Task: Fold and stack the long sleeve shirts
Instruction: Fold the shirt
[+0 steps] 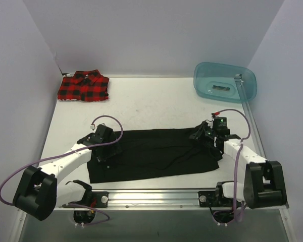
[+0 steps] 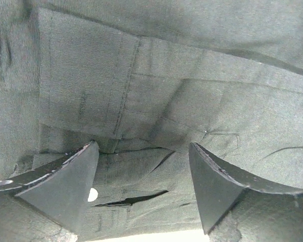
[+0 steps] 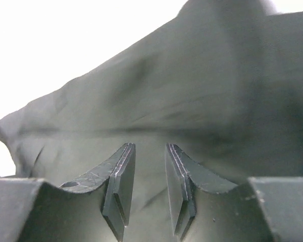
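Folding the plain black button-up shirt (image 1: 156, 154), spread between my arms, wants both ends pinched evenly. My left gripper (image 2: 144, 148) hangs released over its left edge. My right gripper (image 3: 148, 147) stands narrowed at bunched cloth, and I cannot tell whether it grasps.

Both arms are white tubular links joined by black motor housings; the left arm (image 1: 65, 162) and right arm (image 1: 241, 151) each carry a looping pale lilac cable (image 1: 109, 119). A small green light (image 1: 222, 120) glows on the right wrist. Bulky black shoulder blocks sit on a silver rail (image 1: 151, 197). The left gripper (image 2: 142, 146) has broad matte-black wedge fingers (image 2: 65, 184); the right gripper (image 3: 149, 147) has thinner, scuffed, layered pads (image 3: 122, 176).
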`<state>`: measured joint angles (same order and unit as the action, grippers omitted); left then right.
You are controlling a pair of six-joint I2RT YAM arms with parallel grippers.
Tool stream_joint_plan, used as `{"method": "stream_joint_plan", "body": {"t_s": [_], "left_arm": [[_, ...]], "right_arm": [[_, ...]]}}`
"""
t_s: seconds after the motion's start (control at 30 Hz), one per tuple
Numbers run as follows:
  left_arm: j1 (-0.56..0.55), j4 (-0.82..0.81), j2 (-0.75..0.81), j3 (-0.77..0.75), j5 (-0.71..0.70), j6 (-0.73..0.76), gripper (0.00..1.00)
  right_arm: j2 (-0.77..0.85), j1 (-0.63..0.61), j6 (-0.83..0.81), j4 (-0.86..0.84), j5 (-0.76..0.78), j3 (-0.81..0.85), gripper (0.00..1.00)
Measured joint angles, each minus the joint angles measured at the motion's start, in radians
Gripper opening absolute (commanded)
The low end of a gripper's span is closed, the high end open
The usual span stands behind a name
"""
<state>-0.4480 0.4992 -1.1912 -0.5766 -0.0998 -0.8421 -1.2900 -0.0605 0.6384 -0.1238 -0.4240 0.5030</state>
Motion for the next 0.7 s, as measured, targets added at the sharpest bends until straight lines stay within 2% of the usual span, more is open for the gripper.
{"method": "stream_joint_plan", "body": {"t_s": [0.2,0.4,0.53,0.7], "left_arm": [[-0.001,0.004,0.011,-0.002,-0.008,0.026,0.83],[0.011,0.001,-0.035,-0.016,-0.019,0.035,0.83],[0.040,-0.008,-0.048,-0.019,-0.014,0.034,0.83],[0.124,-0.038,-0.042,-0.008,0.043,0.027,0.83]], "right_arm": [[0.129,-0.257,0.042,0.013,-0.038,0.029,0.32],[0.019,-0.468,0.138,-0.061,-0.064,0.023,0.33],[-0.073,-0.476,0.180,-0.112,-0.074,-0.042,0.33],[-0.069,-0.416,0.166,-0.087,-0.109,-0.075,0.33]]}}
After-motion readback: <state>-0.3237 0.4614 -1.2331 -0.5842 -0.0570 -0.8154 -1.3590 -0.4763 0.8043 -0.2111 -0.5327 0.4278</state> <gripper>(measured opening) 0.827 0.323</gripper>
